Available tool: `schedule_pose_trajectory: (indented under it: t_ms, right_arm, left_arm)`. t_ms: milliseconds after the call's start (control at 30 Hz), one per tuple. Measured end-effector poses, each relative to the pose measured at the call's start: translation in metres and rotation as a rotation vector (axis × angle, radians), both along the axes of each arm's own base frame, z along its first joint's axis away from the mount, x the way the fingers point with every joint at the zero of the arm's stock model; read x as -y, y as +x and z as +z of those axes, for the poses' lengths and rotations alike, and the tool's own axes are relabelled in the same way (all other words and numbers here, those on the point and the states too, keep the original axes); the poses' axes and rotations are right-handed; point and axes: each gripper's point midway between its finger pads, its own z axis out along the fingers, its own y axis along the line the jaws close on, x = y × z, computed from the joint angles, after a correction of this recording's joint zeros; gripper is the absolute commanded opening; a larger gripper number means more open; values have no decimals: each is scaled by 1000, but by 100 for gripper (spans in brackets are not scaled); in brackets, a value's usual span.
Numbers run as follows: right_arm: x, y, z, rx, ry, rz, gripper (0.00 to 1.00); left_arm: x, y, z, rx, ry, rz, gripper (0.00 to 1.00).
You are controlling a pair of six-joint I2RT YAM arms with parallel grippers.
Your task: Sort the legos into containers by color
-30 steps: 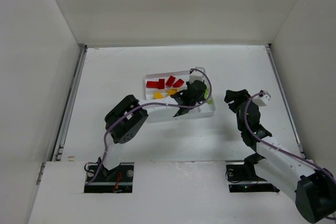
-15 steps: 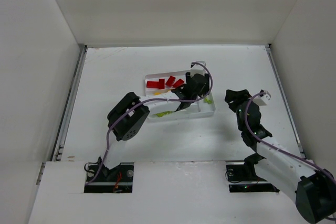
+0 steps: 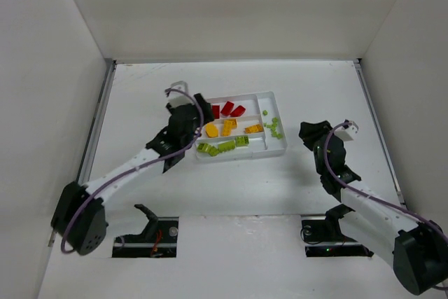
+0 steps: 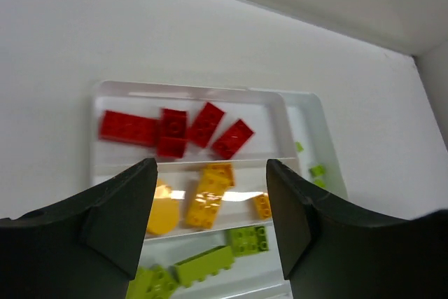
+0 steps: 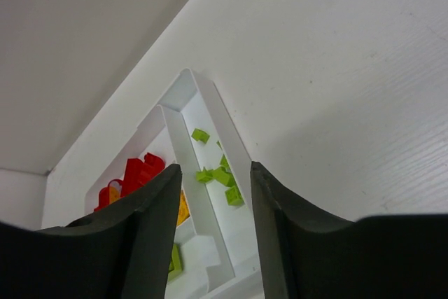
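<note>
Four slots of one white tray [image 4: 189,87] hold the legos: red bricks [image 4: 175,131] in the far long slot, yellow-orange bricks [image 4: 206,197] in the middle one, lime-green bricks [image 4: 203,264] in the near one, and tiny lime-green cubes [image 5: 234,196] in the crosswise end slot. The tray lies around the middle of the tabletop [image 3: 315,89]. The left claw [image 4: 210,169] hangs by the tray's left end, its fingers spread wide with nothing between them; the sorted rows lie ahead of it and lower. The right claw [image 5: 213,173] stands apart from the tray's right end, facing the cube slot, its fingers parted more narrowly and empty.
</note>
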Motion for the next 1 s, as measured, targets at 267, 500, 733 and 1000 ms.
schedule_pose_trajectory:
  t_ms: [267, 500, 733, 1000]
  right_arm:
    - [1, 2, -10, -31, -10, -4, 60]
    - [0, 2, -16, -50, -18, -4, 62]
    - [0, 4, -13, -37, -13, -4, 63]
    - [0, 4, -16, -45, -16, -4, 63]
  left_arm:
    - [-159, -53, -72, -140, -67, 407, 68]
    - [-199, -91, -117, -254, -102, 538, 79]
    - [-195, -99, -131, -301, -126, 532, 78]
    - [-193, -99, -134, -317, -128, 526, 77]
